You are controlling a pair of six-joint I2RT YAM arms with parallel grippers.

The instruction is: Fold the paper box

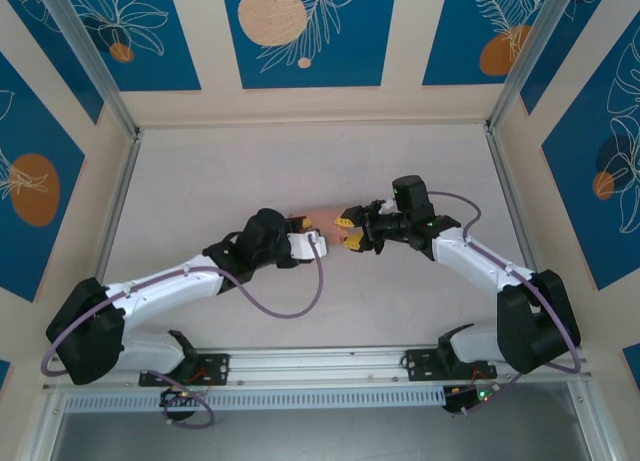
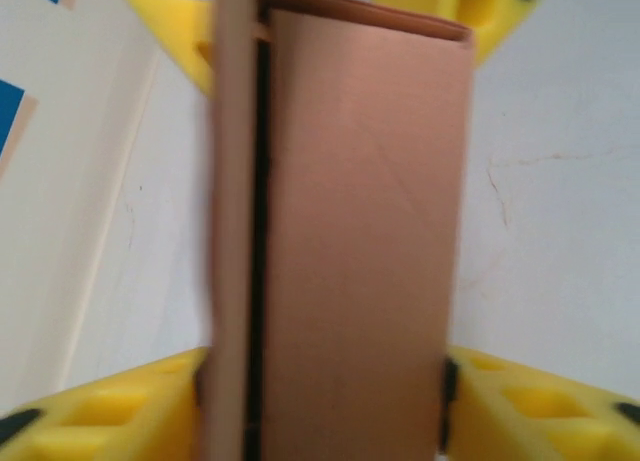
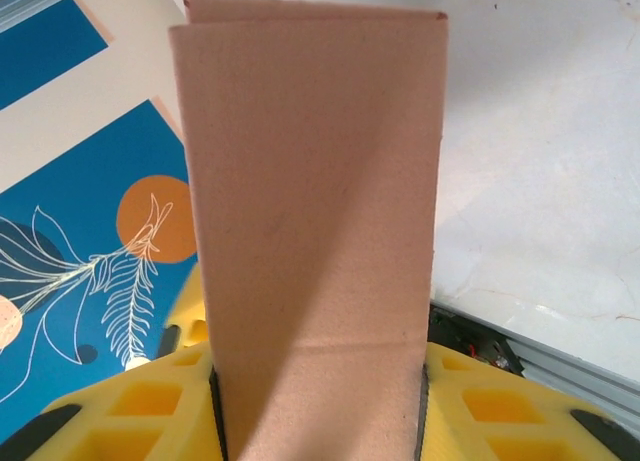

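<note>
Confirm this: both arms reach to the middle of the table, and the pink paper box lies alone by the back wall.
Not right. The paper box sits at the middle of the table, between the fingers of the left gripper and the right gripper, not alone by the back wall. The top external view shows it. Both arms do reach to the middle.

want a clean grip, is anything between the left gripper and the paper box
Nothing visible: the paper box sits directly between the fingers of the left gripper, while the right gripper holds its far end.
</note>
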